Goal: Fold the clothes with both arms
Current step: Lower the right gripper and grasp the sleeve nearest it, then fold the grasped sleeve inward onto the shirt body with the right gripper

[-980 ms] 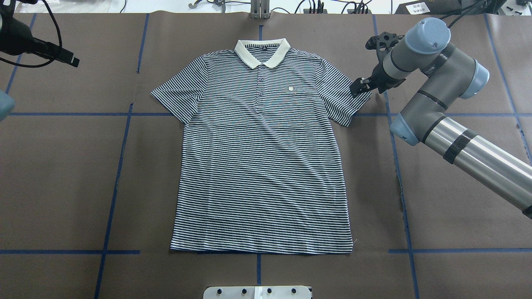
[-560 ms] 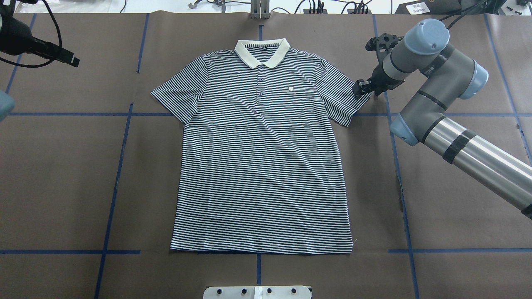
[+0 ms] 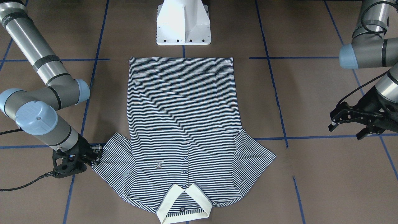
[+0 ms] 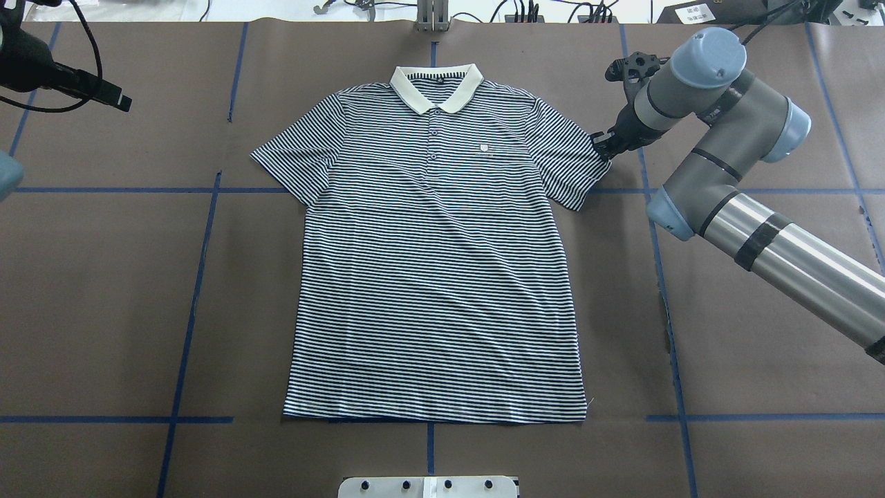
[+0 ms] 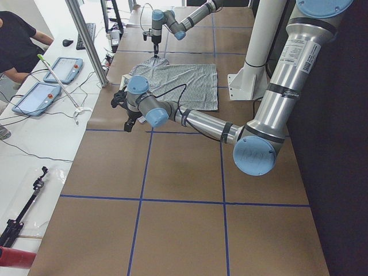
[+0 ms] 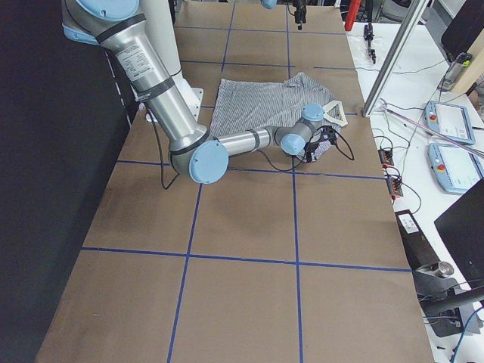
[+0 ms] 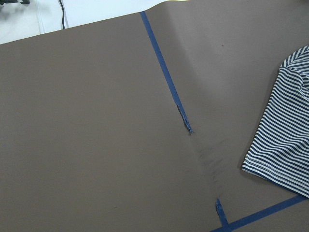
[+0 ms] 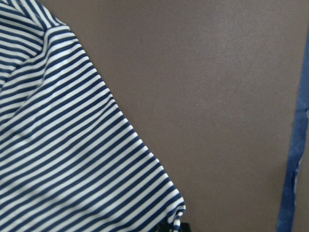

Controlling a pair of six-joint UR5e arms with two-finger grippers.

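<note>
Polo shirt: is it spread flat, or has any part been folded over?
Spread flat, front up. The polo shirt shows both sleeves out, collar and hem uncovered; no layer is doubled over.

Overhead and front views opposed, sharing shirt (image 4: 435, 263), wrist cameras seemingly nearest

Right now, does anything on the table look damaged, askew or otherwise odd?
Only the blue tape line beside a sleeve of the polo shirt: it is torn, leaving frayed ends and a gap. The shirt itself lies flat and straight.
</note>
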